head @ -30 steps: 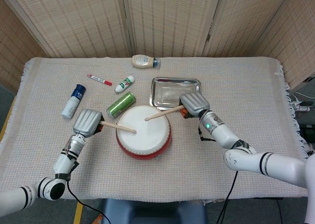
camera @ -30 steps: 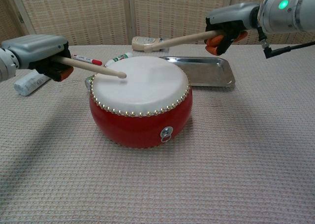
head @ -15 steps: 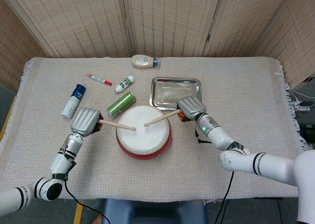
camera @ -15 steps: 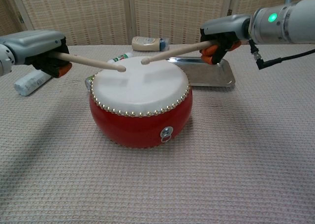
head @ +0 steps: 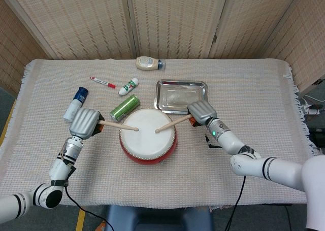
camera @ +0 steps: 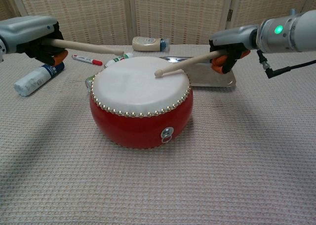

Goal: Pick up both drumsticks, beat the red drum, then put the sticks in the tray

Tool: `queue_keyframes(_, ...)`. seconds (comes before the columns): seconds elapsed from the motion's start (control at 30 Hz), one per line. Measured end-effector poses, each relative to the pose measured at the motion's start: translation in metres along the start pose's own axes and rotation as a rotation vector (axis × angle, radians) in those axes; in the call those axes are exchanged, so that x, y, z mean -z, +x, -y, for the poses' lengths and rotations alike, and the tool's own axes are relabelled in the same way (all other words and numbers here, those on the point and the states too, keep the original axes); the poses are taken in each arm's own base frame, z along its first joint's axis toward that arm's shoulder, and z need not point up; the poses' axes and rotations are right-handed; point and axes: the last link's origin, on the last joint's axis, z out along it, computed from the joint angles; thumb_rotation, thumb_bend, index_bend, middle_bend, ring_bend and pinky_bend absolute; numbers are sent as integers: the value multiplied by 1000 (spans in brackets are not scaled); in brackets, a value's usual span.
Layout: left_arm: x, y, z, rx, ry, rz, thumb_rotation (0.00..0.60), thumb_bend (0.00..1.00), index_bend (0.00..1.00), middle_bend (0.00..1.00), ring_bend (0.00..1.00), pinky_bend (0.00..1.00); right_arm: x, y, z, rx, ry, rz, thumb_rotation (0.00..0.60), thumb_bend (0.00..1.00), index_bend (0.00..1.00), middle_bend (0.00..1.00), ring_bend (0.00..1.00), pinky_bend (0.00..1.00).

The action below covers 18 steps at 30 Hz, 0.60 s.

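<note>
- Beating step: right hand (camera: 228, 49) grips pale wooden drumstick (camera: 185, 65), tip on round red drum w/ white skin (camera: 140, 84)
- Left hand (camera: 37, 37) grips 2nd wooden stick (camera: 89, 47), raised; next: strike down, later silver metal tray (head: 200, 86).

The head view looks steeply down from above the near edge of the surface (head: 254, 89), taking in the whole cloth-covered top and the folding screens (head: 167, 18) at the far side. The chest view sits low at the near edge, close in, and looks slanting down toward the far screens. Both share the red drum (head: 148, 136) at centre, the tray (head: 181, 95) beyond it to the right, the left hand (head: 84, 123), the right hand (head: 201, 112) and the two drumsticks (head: 118, 126).
</note>
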Motion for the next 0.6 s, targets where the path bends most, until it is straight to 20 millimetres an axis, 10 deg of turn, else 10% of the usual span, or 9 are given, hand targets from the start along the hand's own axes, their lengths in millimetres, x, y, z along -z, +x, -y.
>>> queue_keyframes(0.4,-5,-45,-3,-62,9,131,600,632,1000,1000,1000,1000,20,35,18,-154,80,-99,600,1000,1000,1000,1000,1000)
queue_keyframes(0.6,-6,-36,0,-52,24,95,600,632,1000,1000,1000,1000,23,37,15,-142,84,-97,600,1000,1000,1000,1000,1000)
